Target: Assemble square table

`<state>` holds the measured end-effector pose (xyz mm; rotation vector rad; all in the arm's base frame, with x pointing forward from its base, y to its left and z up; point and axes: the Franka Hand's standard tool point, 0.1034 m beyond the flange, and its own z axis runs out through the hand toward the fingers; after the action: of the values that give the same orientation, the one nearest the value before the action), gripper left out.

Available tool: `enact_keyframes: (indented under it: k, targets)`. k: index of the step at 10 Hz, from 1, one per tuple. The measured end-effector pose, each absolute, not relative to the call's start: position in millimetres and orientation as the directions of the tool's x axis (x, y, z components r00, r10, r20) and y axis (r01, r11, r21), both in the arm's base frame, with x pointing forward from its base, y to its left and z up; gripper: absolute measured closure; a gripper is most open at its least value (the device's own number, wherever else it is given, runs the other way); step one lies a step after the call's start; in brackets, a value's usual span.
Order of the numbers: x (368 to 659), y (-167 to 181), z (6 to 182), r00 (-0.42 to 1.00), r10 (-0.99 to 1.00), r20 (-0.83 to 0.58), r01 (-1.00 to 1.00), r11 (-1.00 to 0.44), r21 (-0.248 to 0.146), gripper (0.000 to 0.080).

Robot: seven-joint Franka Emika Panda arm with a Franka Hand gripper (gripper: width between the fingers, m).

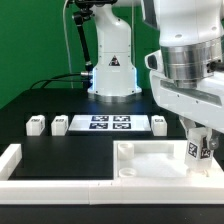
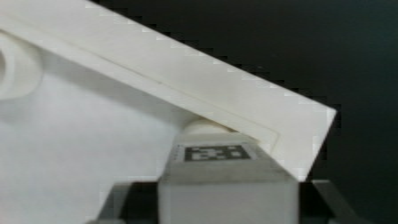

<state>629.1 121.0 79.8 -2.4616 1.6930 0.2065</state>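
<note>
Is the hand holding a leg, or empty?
Holding one: a tagged leg sits between the hand's fingers at the tabletop's corner.

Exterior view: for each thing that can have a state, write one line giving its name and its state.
gripper: shut on the held leg.
held leg: upright, above the tabletop's corner on the exterior view's right; contact cannot be told.
tabletop: lying flat, no leg visibly fitted.
loose legs: three, resting apart on the table, not gripped.
</note>
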Motion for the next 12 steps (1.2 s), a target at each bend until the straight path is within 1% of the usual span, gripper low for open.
enact_keyframes:
  k: [1, 3, 4, 5, 6, 7, 8, 9, 10, 11, 12]
  targets:
    - [628.9, 119.4, 79.5, 0.344, -0.92, -0.19, -0.939, -0.341, -0.05, 0.0506]
    - [628.4, 121.0, 79.3, 0.367, -0.911, -0.189, -0.93, -0.364, -0.053, 0.0506]
    - [626.8, 124.4, 78.1, 0.464, -0.867, -0.181, -0.886, -0.459, -0.07, 0.0303]
    - [625.0, 127.9, 78.5, 0.646, -0.748, -0.154, -0.763, -0.64, -0.091, 0.0303]
    - [624.0, 130.0, 79.9, 0.753, -0.644, -0.137, -0.657, -0.748, -0.095, 0.0185]
    - [624.4, 130.1, 79.5, 0.775, -0.617, -0.136, -0.631, -0.769, -0.105, 0.0185]
    - [624.3, 129.8, 79.3, 0.821, -0.556, -0.128, -0.569, -0.814, -0.115, 0.0157]
    - [624.3, 129.9, 79.3, 0.847, -0.518, -0.122, -0.53, -0.839, -0.121, 0.0151]
    - [624.8, 126.8, 79.5, 0.918, -0.384, -0.098, -0.395, -0.91, -0.129, 0.0151]
    - [626.2, 121.7, 80.8, 0.97, -0.235, -0.067, -0.242, -0.962, -0.127, 0.0151]
    - [627.6, 121.1, 82.3, 0.989, -0.138, -0.045, -0.142, -0.983, -0.119, 0.0151]
